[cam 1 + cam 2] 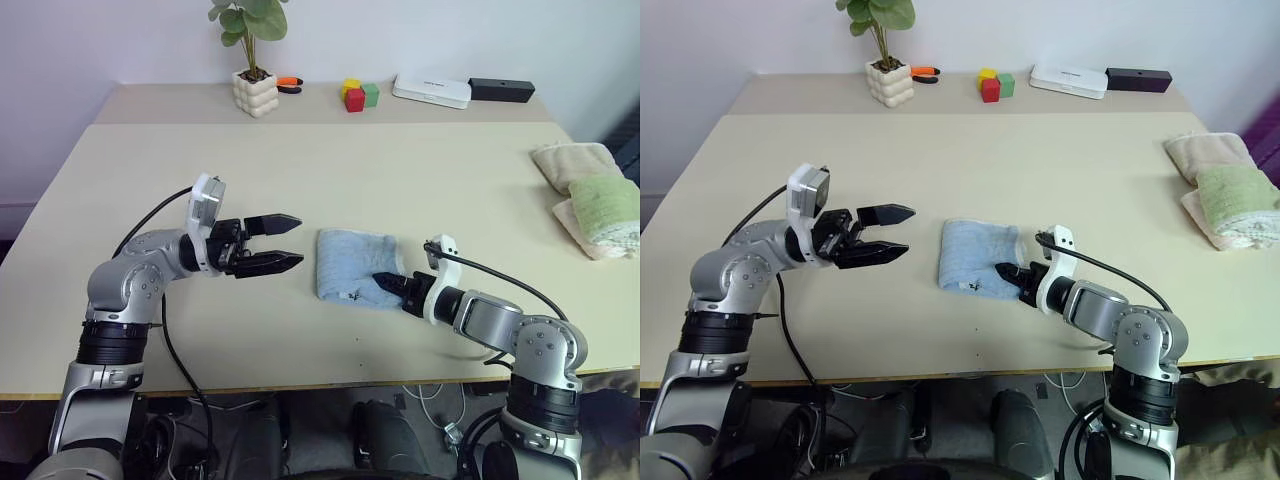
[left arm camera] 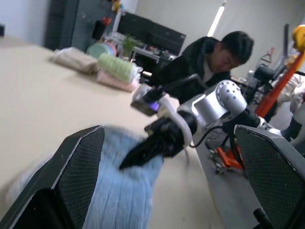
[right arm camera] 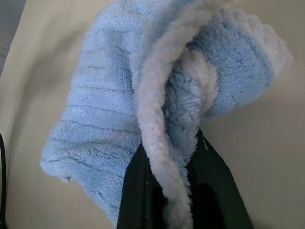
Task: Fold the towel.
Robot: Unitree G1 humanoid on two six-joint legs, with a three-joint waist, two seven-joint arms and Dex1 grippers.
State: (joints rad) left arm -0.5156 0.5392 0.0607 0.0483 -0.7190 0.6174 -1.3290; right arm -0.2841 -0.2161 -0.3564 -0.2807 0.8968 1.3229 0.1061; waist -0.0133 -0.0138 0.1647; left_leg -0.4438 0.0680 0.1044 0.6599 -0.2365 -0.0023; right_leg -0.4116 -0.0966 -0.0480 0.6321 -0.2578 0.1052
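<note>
Jaws: our right gripper (image 1: 388,281) pinches the towel (image 1: 352,264) edge, left gripper (image 1: 285,243) gapes empty; beige table (image 1: 400,170), office behind.

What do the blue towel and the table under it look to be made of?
Towel: soft terry or fleece cloth, going by its fuzzy ribbed pile and fluffy paler edge. Table: smooth, matt beige top, probably laminate; no grain shows.

Office or lab: dark monitors (image 2: 152,36) behind a seated person (image 2: 209,59).
</note>
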